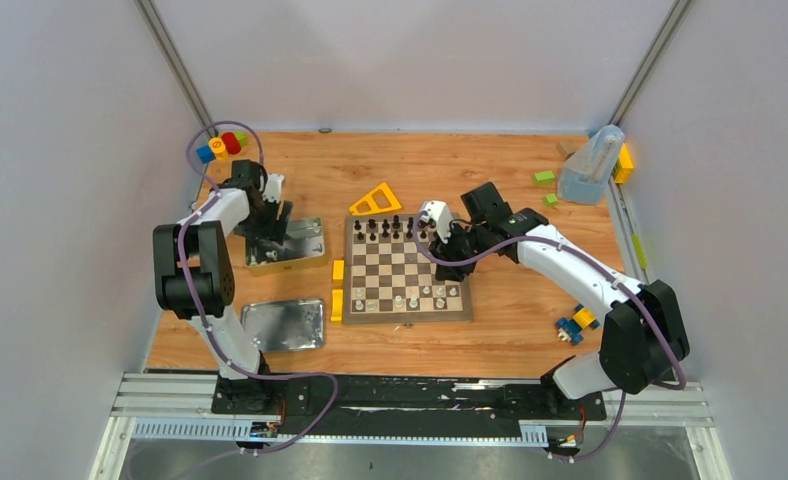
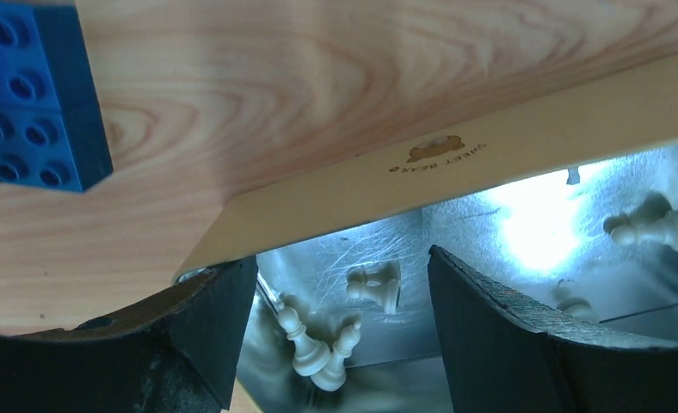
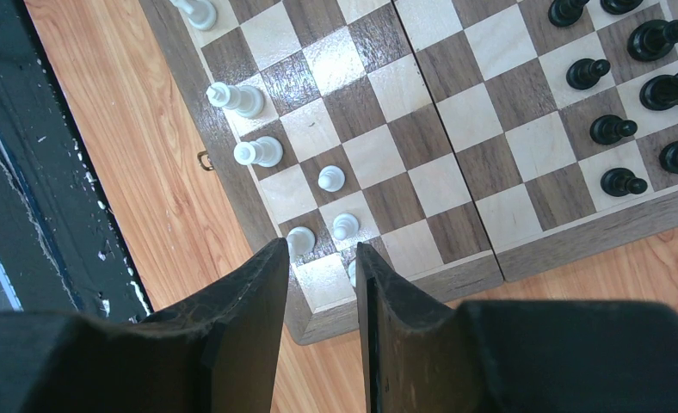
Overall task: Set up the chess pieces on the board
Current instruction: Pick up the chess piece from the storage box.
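Down in the tin (image 2: 490,151) at the left of the table (image 1: 510,330), pale pieces (image 2: 374,284) lie on their sides. Glare whitens the metal floor, and your left gripper's dark fingers (image 2: 508,344) cover the near part, so I cannot count them. A blue block (image 2: 34,95) beside the tin is cut off by the picture's left edge.

From above, both grippers' tips are too small to judge; the wrist views show them better.

Your left gripper (image 2: 340,262) hangs over the tin with its jaws spread wide. Nothing is between them, and the pieces lie below, untouched.

Your right gripper (image 3: 323,249) hangs over the right edge of the board (image 3: 482,267), near its near right corner. Its jaws stand only a narrow gap apart, with a cream square showing through. One pale piece peeks out at the inner edge of one finger (image 3: 404,327), mostly hidden; I cannot tell whether they touch. Nothing is clearly held.

The board lies at the middle of the table. Black pieces (image 1: 390,228) stand along its two far rows, and more pale ones stand on the near rows.

The tin's tan outer wall bears a small emblem and a line of lettering, upside down in the left wrist view and too small to read with confidence.
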Controlling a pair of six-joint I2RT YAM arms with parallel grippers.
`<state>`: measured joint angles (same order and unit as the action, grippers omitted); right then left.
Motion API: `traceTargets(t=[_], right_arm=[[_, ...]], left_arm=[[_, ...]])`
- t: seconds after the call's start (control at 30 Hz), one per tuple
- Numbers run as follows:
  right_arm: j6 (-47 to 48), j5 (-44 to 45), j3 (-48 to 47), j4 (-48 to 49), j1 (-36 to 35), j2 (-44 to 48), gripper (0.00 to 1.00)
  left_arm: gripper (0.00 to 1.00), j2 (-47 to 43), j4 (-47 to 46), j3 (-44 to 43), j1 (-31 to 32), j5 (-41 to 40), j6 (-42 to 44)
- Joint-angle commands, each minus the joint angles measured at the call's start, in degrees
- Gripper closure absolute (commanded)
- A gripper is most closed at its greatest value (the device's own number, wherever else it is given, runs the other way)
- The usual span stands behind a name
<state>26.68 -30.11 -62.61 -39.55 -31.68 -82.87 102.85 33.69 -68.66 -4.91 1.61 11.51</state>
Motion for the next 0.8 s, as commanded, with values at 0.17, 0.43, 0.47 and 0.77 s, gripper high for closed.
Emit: traceTargets(t=[0.17,0.43,0.47,0.77], right_arm=[[0.7,-0.6,0.5,2.0,0.1,-1.3,0.65],[0.9,-0.9,0.3,1.8,0.1,-2.5,0.65],[0.9,-0.9,0.2,1.8,0.1,-2.6,0.65],[0.8,-1.2,0.0,1.4,0.1,-3.0,0.65]], left_arm=[[0.28,5.4,-4.0,-5.1,-0.3,6.1,1.8],[0.52,5.6,-7.7,-2.8,-0.3,5.9,1.4],[0.54,5.6,-7.9,-2.7,-0.3,5.9,1.4],[0.75,4.9,-9.0,-1.6,-0.3,6.9,1.4]])
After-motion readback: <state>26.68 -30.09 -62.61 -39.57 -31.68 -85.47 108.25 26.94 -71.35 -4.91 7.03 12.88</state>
